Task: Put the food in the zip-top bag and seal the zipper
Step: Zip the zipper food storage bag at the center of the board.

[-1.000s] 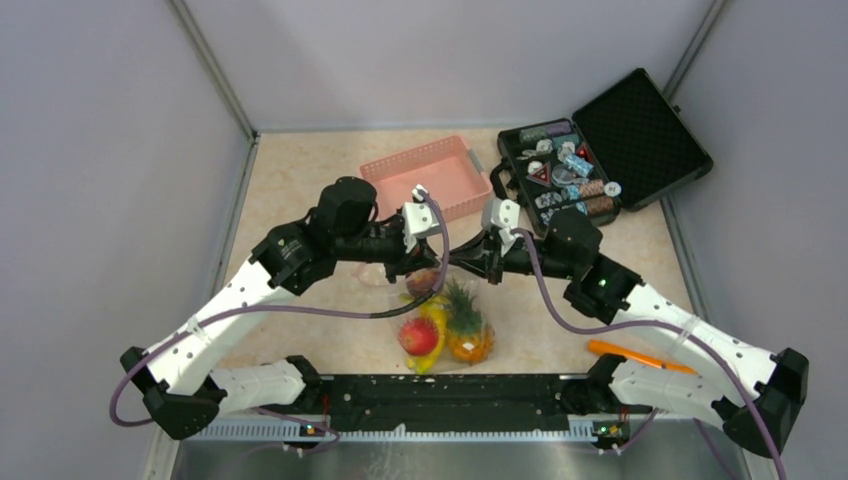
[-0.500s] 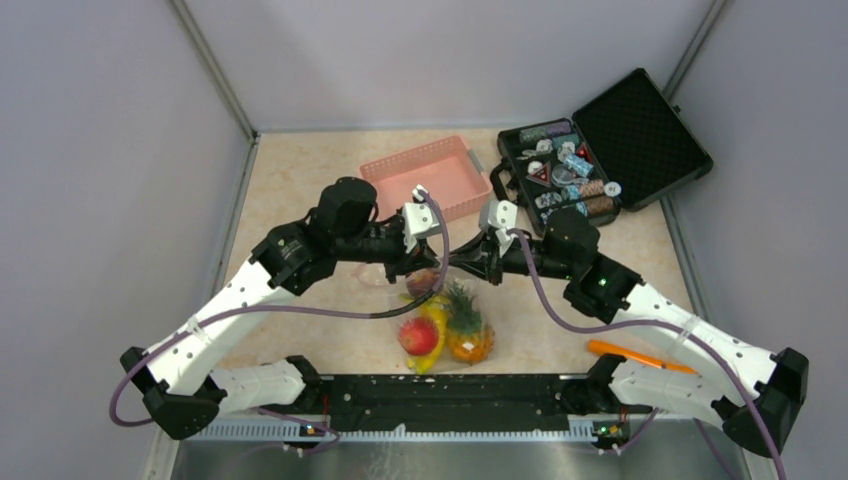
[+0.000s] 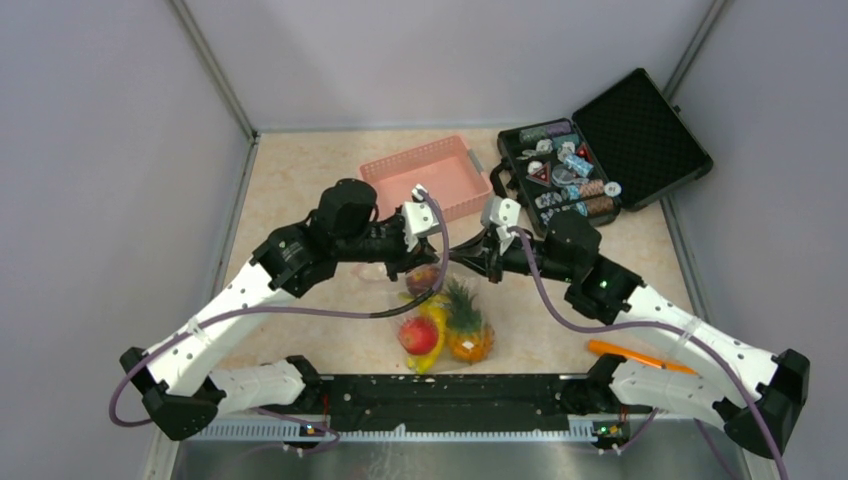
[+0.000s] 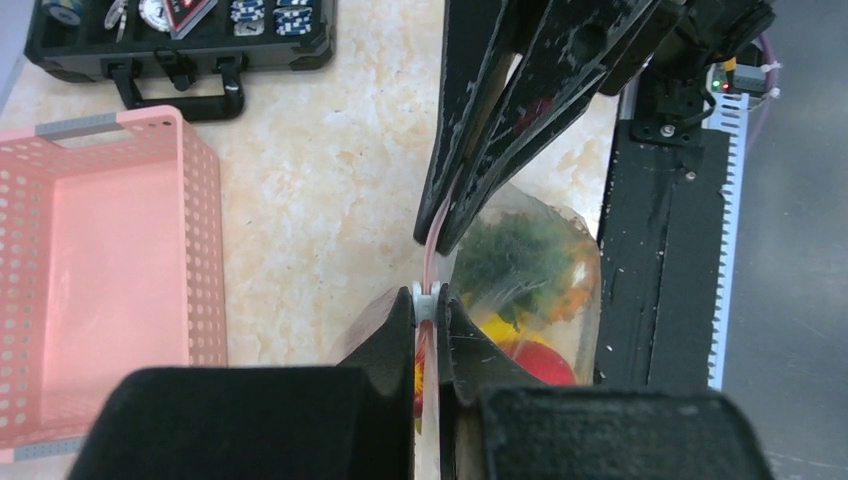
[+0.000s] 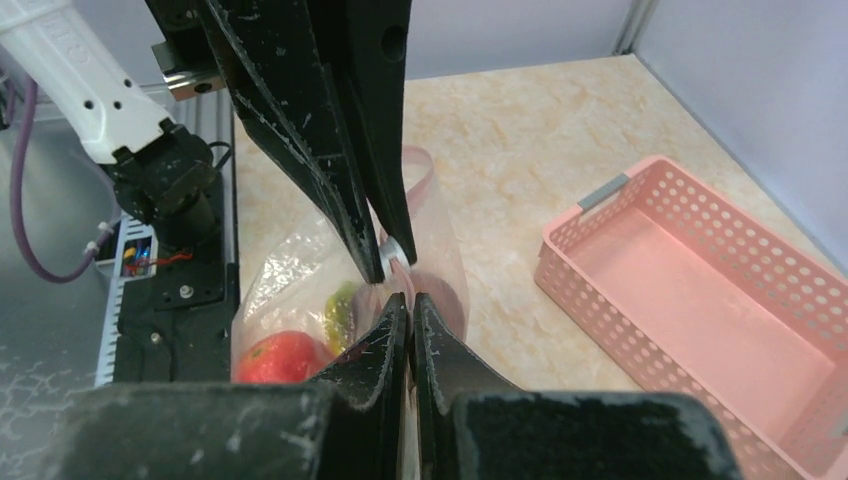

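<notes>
The zip-top bag (image 3: 447, 322) lies near the arms' bases and holds the banana bunch (image 3: 434, 318), the pineapple (image 3: 466, 332), the red fruit (image 3: 419, 336) and the maroon fruit (image 3: 424, 279). My left gripper (image 4: 428, 296) is shut on the white slider of the pink zipper (image 4: 430, 262) at the bag's far edge. My right gripper (image 5: 410, 298) is shut on the same zipper strip and faces it, tip to tip. The strip runs level between the two grippers. In the top view the left gripper (image 3: 428, 262) and the right gripper (image 3: 460, 258) meet above the bag.
An empty pink basket (image 3: 400, 166) stands just behind the grippers. An open black case (image 3: 640, 130) of small trinkets sits at the back right. An orange stick (image 3: 630, 356) lies at the front right. The black base bar (image 3: 440, 395) lies close in front of the bag.
</notes>
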Tool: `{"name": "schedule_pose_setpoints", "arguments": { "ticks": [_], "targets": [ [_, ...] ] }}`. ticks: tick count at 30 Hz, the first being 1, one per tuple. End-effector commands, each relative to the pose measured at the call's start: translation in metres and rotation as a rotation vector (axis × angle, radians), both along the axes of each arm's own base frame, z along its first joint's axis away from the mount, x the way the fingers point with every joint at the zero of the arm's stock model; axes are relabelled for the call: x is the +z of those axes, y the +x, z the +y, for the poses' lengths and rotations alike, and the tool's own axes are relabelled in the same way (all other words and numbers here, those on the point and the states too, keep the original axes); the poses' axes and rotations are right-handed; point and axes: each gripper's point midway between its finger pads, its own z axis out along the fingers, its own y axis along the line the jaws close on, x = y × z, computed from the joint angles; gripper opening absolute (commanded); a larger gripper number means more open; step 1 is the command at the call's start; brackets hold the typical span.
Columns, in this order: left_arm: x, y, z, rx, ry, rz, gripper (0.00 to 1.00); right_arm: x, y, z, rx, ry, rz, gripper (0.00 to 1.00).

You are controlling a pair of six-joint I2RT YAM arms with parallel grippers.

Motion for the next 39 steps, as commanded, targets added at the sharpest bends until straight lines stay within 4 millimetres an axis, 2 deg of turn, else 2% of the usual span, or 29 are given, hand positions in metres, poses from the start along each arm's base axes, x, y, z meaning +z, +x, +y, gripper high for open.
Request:
{"name": "schedule_pose_setpoints", "arguments": {
  "ticks": [1, 7, 16, 20, 25, 31, 39],
  "targets": [
    [-0.01, 0.006, 0.017, 0.086, 0.038, -0.032, 0.0, 0.043, 0.007, -0.015, -0.103, 0.13, -0.095, 0.0],
    [-0.018, 0.014, 0.03, 0.16, 0.077, -0.059, 0.0, 0.041, 0.0, -0.014, -0.068, 0.127, -0.08, 0.0],
    [-0.027, 0.02, 0.045, 0.219, 0.119, -0.059, 0.0, 0.046, -0.003, -0.025, -0.096, 0.159, -0.094, 0.0],
    [-0.016, 0.018, 0.05, 0.236, 0.084, -0.077, 0.0, 0.05, -0.003, -0.03, -0.121, 0.174, -0.099, 0.0],
    [0.017, 0.01, 0.052, 0.212, 0.022, -0.113, 0.0, 0.063, -0.003, -0.037, -0.149, 0.221, -0.111, 0.0],
    [0.02, 0.013, 0.059, 0.229, 0.053, -0.125, 0.0, 0.076, 0.002, -0.049, -0.221, 0.271, -0.116, 0.0],
    [0.023, 0.013, 0.069, 0.265, 0.06, -0.148, 0.0, 0.062, 0.018, -0.062, -0.345, 0.257, -0.066, 0.0]
  ]
}}
